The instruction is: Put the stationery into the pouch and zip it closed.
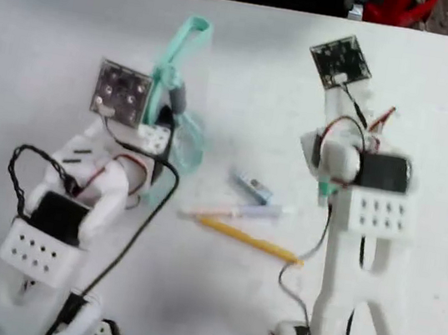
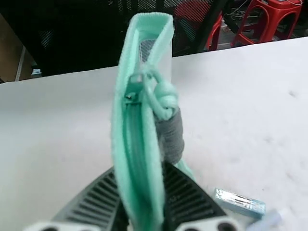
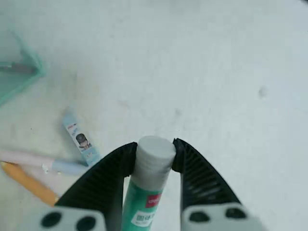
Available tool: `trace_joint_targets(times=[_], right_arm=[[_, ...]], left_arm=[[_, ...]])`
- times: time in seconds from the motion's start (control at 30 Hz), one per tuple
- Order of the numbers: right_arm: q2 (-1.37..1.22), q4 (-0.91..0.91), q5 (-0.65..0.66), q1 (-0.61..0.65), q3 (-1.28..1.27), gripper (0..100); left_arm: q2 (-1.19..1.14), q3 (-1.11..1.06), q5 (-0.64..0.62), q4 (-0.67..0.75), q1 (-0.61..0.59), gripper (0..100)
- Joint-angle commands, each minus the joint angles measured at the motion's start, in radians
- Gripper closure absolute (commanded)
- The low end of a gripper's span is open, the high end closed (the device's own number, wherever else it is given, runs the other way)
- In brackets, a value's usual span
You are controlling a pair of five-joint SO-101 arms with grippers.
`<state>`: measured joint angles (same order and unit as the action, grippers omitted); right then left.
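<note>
Left pincer (image 2: 143, 204) clamps the mint pouch (image 2: 137, 130) upright. Right pincer (image 3: 154, 146), well apart from the pouch, grips a glue stick (image 3: 147, 197). The limp pouch mouth could sag, so the stick may snag.

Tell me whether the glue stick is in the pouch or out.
Out. The glue stick sits clamped in the right gripper, away from the pouch held by the left gripper.

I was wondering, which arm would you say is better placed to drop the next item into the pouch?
Right, I think. The right jaws are shut on the glue stick, ready to carry over, while the left jaws clamp the pouch and hold it upright.
</note>
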<state>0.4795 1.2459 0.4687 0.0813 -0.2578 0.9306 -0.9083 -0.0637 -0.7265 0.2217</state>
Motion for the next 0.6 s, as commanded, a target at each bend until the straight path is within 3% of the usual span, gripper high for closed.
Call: trace_joint_targets(times=[0.0, 0.13, 0.37, 0.57], right_arm=[[0.099, 0.030, -0.049, 0.047, 0.057, 98.1], [0.122, 0.039, -0.120, 0.119, 0.101, 98.1], [0.116, 0.101, -0.206, 0.229, 0.410, 98.1], [0.113, -0.082, -0.233, 0.320, 0.499, 98.1]], left_arm=[[0.071, -0.098, 0.066, -0.037, 0.107, 98], [0.216, -0.189, 0.086, 0.006, 0.125, 98], [0.358, -0.273, 0.115, 0.034, 0.133, 98], [0.358, -0.275, 0.123, 0.034, 0.133, 98]])
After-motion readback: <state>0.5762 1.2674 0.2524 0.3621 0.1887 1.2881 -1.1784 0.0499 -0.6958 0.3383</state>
